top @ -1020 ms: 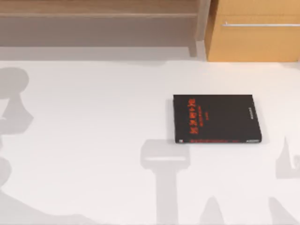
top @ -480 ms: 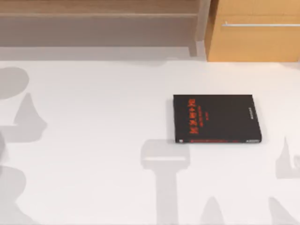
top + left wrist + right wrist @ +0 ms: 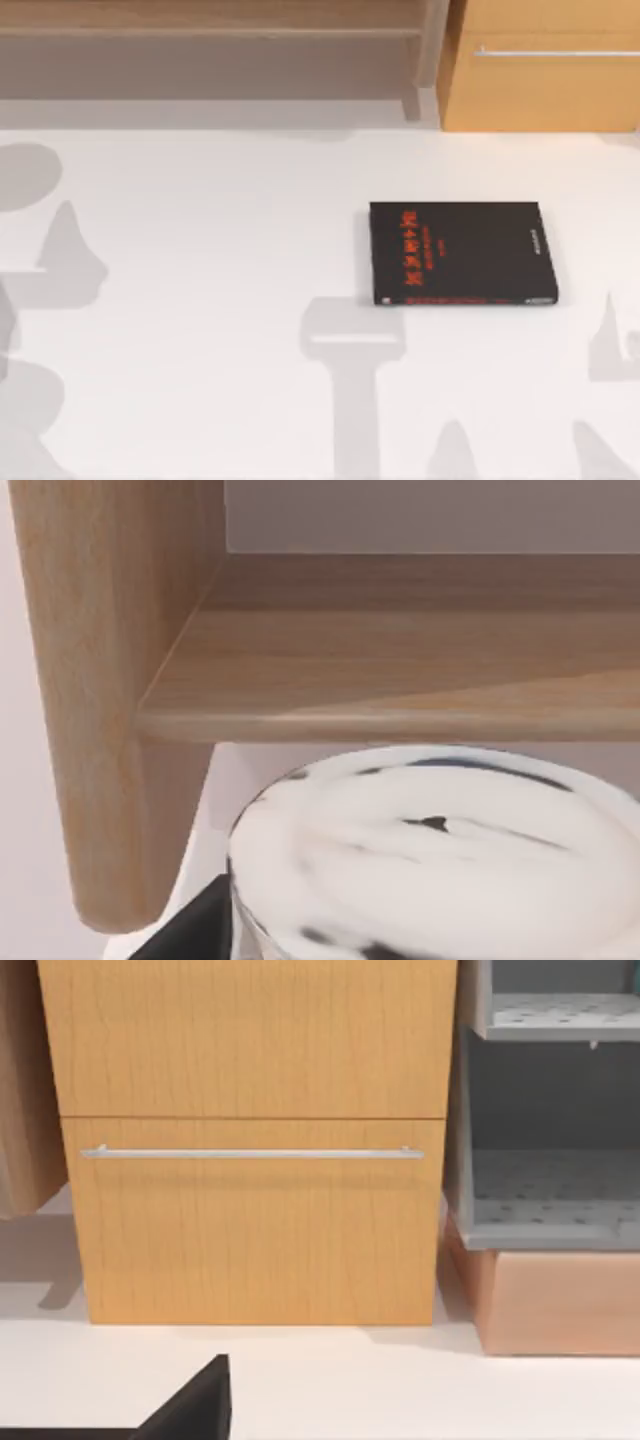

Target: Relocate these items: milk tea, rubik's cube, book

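The milk tea (image 3: 430, 850), a cup topped with white foam streaked with dark marks, sits very close in the left wrist view. My left gripper (image 3: 420, 945) is shut on it, one dark finger (image 3: 195, 930) showing beside the cup's wall. The cup is held just in front of a wooden shelf board (image 3: 400, 695) and its thick upright post (image 3: 110, 710). A dark part of my right gripper (image 3: 190, 1410) shows low in the right wrist view, facing the drawer cabinet. The rubik's cube is out of view, but the book is in view.
A black book with red lettering (image 3: 462, 253) lies flat right of the table's middle. A low wooden shelf (image 3: 210, 30) runs along the back, and an orange drawer cabinet (image 3: 545, 65) with a metal handle (image 3: 250, 1152) stands at back right, a grey shelf unit (image 3: 550, 1110) beside it.
The arm shadows on the table's left side have shifted slightly. The black book and the shadows on the right have not moved.
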Controlling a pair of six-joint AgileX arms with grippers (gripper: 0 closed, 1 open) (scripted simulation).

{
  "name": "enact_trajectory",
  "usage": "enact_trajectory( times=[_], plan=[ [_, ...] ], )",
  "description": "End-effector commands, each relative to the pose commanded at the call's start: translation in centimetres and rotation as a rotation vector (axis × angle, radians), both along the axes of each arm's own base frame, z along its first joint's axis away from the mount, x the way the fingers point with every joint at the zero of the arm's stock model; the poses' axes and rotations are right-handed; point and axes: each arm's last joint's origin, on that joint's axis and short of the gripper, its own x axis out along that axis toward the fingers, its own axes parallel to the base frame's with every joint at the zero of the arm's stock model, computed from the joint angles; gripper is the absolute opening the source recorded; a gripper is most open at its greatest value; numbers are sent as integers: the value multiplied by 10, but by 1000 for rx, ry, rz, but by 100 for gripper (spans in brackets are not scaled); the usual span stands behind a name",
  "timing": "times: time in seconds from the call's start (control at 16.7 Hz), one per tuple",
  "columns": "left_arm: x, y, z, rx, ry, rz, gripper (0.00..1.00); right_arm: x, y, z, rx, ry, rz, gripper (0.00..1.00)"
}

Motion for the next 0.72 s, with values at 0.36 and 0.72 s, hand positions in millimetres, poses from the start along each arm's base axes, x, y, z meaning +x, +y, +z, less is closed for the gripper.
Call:
enact_trajectory(
  times=[0.36, 0.72],
  plan=[
    [1, 7, 49, 113, -2, 41, 100, 0, 0, 0, 0, 0, 0, 100],
    [-21, 7, 115, 222, 125, 124, 100, 0, 0, 0, 0, 0, 0, 100]
  ],
)
